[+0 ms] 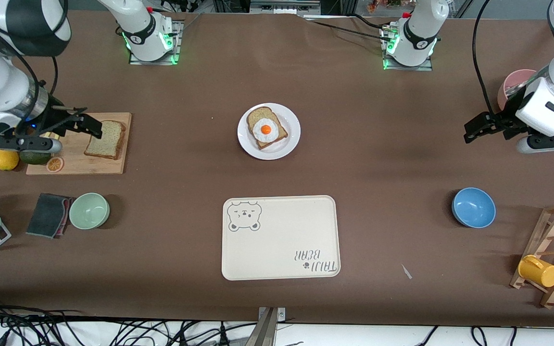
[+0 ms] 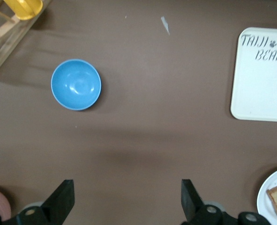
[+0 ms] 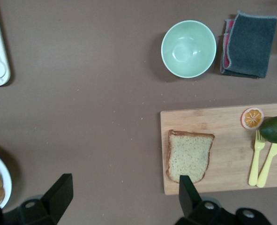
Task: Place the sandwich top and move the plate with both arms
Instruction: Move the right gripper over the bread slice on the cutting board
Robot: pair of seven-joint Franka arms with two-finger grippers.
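Front view: plate (image 1: 292, 143) mid-table, bare cloth around its rim; both arms' fingers (image 2: 63, 199) spread, empty.

Cream tray (image 1: 282, 238), lower centre of the front view: "TAIJI BEAR" lettering in one corner, inverted there, upright in the left wrist view; no other legible text.

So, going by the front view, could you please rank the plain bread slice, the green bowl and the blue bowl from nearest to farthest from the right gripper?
1. Plain bread slice, on the cutting board beside the right gripper.
2. Green bowl, nearer the camera.
3. Blue bowl, at the left arm's end.
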